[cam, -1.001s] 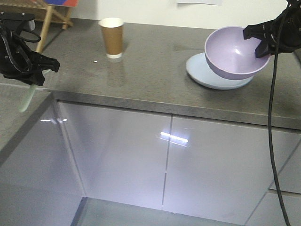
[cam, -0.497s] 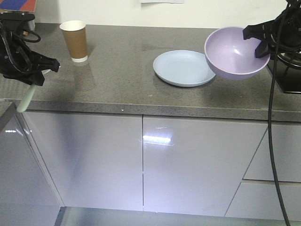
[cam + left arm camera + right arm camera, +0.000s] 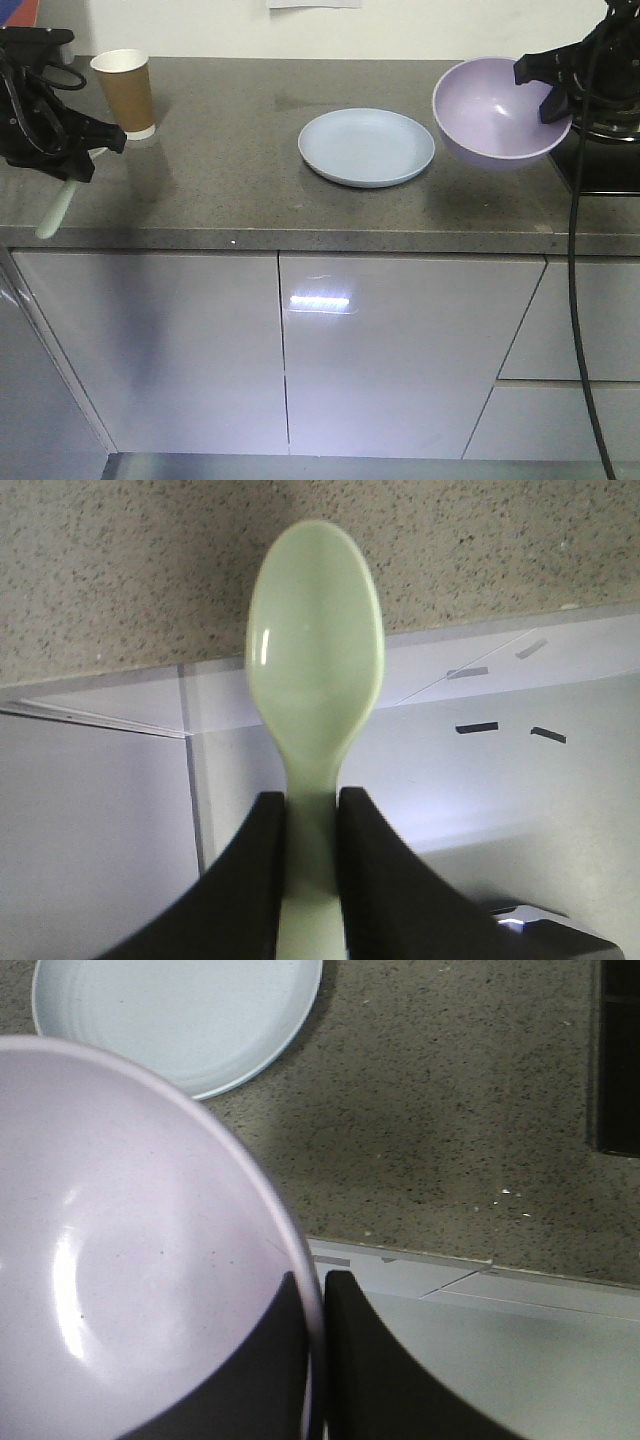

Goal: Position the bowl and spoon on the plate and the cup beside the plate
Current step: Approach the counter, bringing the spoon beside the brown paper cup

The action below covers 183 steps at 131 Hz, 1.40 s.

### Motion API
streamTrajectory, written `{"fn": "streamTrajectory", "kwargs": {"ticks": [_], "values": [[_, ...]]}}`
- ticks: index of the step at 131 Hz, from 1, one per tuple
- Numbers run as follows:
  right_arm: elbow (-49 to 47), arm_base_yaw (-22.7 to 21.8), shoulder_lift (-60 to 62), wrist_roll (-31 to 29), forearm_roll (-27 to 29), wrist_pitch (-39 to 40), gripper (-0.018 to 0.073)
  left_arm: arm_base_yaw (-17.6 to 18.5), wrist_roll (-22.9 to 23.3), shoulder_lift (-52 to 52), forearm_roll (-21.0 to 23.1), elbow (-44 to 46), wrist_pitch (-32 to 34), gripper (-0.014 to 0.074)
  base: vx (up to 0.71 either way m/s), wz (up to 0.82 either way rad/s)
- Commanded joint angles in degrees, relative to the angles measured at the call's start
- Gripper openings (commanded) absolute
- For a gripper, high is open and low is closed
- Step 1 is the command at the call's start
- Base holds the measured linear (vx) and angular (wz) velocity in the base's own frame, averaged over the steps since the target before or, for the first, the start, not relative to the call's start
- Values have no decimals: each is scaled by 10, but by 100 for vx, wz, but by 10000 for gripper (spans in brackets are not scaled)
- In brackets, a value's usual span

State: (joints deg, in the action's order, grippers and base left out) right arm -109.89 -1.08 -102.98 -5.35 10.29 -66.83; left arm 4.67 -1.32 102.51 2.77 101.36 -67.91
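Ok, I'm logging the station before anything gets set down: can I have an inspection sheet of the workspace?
Surface: grey speckled counter, no spills seen.
Job's things: plate flat and bare; cup upright at far left, apart from plate; bowl held in the air right of plate; spoon held over counter's front edge.
Clutter: black hob with a round metal piece at counter's right end; red-and-blue object at back left.
Grippers: left gripper shut on spoon handle; right gripper shut on bowl rim.
Cables: black cable hangs from right arm across cabinets.
Surroundings: white wall behind.
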Motion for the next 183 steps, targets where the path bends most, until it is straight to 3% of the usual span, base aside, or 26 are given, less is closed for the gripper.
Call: {"fn": "streamTrajectory", "kwargs": {"ticks": [1,183], "values": [[-18,-1,29,-5,5,27,-8,2,1,-30,4,18,19,-8,5,-9],[-18,-1,29,-5,5,26,-8,2,1,-30,4,18,19,-8,9,-1]]}}
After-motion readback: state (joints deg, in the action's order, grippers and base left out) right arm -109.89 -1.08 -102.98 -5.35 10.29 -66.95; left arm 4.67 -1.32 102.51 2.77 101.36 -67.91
